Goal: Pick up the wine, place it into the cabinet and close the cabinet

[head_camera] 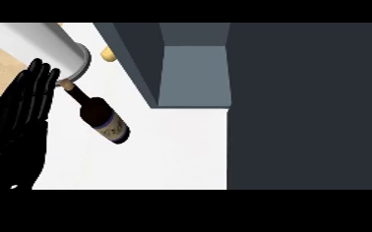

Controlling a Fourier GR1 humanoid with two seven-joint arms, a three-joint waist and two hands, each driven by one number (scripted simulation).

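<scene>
A steep downward look at a white counter [174, 152]. A dark wine bottle [102, 118] is standing on the counter at the left of the view, appearing slanted from this angle, with its neck and pale cork end pointing up and to the left and its base, wrapped in a patterned label, pointing down and to the right. No hand is touching it.

A black hand [27, 108] is showing along the left edge of the view, fingers straight and pointing upward, wide open and holding nothing. It is sitting just beside the bottle, to its left, with a strip of counter between them. Above the hand and the bottle's neck, a pale grey cylindrical object is standing in the upper left corner; its round end is overlapping the bottle's cork end in the view.

To the right of the bottle, well apart from it, the dark grey cabinet [298, 103] is filling the right side of the view. Its open compartment [195, 76] is showing a lighter grey inside, with one side wall angling down toward the counter. A small tan object [108, 54] is peeking out beside the cabinet's left wall, too little showing to identify.
</scene>
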